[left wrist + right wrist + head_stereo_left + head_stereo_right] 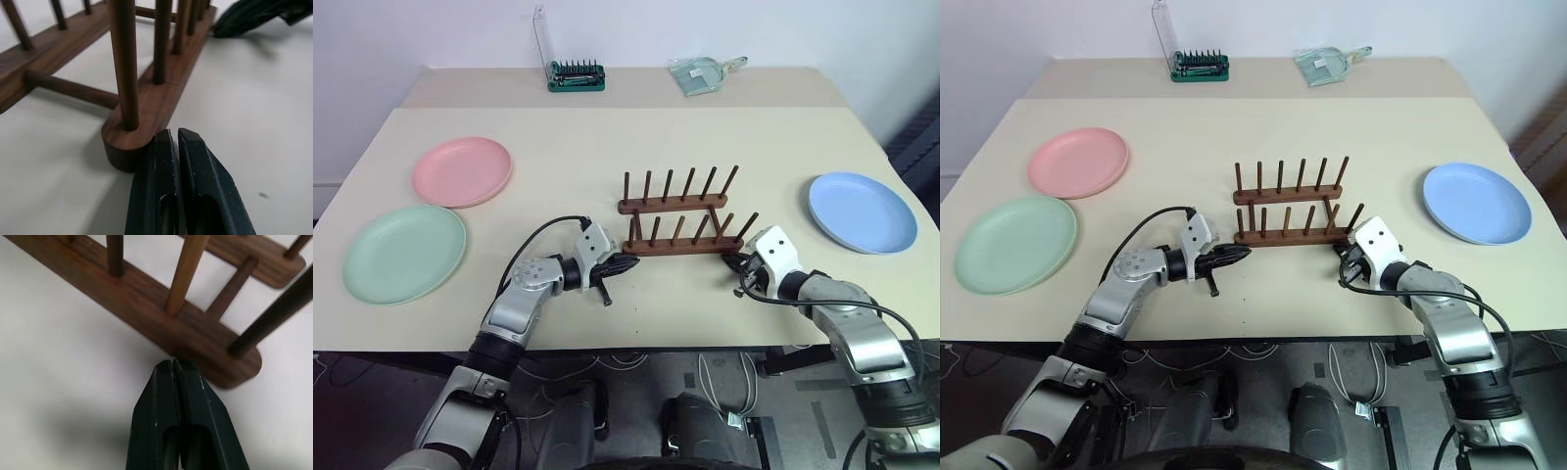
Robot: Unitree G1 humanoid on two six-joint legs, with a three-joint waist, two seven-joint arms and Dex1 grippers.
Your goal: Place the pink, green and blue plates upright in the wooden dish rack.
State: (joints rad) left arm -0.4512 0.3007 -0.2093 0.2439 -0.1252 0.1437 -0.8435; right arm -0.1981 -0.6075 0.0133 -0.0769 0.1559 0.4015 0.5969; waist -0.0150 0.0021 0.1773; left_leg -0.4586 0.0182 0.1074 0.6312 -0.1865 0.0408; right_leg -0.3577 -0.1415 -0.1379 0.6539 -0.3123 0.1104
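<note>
- Head view: rack (680, 217) mid-table, empty; pink plate (462, 171) and green plate (404, 253) lie flat far left, blue plate (862, 211) right. Light, stiff, probably slick; pinch a raised rim.
- Left wrist: left gripper (177, 138) closed, empty, at the rack's end.
- Right wrist: right gripper (174, 365) closed, empty, against the near rail.

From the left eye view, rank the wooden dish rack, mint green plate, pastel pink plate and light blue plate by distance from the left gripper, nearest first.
1. Dark wooden dish rack: right at the left gripper, at its near rail's end.
2. Round mint green plastic plate: at the table's left edge.
3. Round pastel pink plastic plate: left, farther back.
4. Round light blue plastic plate: far right, beyond the rack.
</note>
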